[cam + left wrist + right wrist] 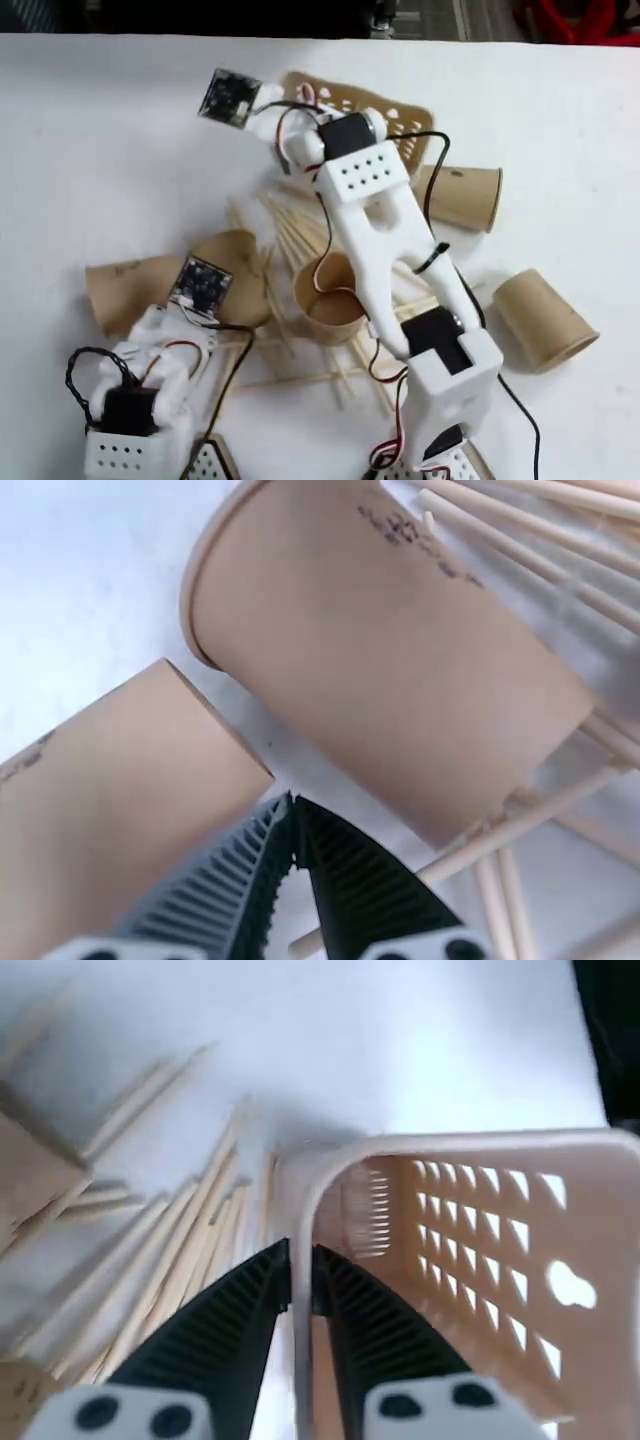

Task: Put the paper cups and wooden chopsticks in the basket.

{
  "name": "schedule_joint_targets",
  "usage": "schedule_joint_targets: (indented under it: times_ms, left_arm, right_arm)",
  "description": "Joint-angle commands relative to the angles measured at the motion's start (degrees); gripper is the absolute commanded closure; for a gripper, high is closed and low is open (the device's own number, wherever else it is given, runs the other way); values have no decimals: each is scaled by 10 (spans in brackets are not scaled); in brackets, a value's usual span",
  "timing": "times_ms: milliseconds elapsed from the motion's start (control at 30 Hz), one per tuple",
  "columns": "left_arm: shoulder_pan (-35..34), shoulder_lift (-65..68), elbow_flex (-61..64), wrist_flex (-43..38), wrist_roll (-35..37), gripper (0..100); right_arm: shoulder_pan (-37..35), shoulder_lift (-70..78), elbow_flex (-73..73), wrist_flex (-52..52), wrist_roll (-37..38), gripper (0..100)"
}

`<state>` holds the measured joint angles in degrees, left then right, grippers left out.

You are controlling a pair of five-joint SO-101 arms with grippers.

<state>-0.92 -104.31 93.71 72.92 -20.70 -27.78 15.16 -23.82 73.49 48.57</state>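
Slip risk — right gripper [301,1250] fingers pinch only thin rim of beige perforated plastic basket [450,1146]; left gripper [296,802] fingers clenched empty.

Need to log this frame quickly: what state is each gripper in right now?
Left gripper: closed, holding nothing.
Right gripper: closed on the basket wall.

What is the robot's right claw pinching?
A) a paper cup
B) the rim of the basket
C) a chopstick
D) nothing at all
B: the right wrist view shows the right gripper closed on the rim of the basket, while the chopsticks lie loose beside it.
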Motion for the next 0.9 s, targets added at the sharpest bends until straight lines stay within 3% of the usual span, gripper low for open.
schedule_joint_targets:
  times_ms: [0,200,467,867]
  left_arm:
    - [-6,-2,-4,-11,-5,976]
    - [-6,-2,-4,-11,-5,976]
    - [-6,-2,-4,-11,-5,976]
    - [-6,-2,-4,-11,-5,976]
  right_arm:
    - [-14,-41,-16,35,22,978]
    - [-8,-41,-17,32,16,959]
    - [7,-85,-61,36,-68,731]
    - [82,-242,-65,180,-69,731]
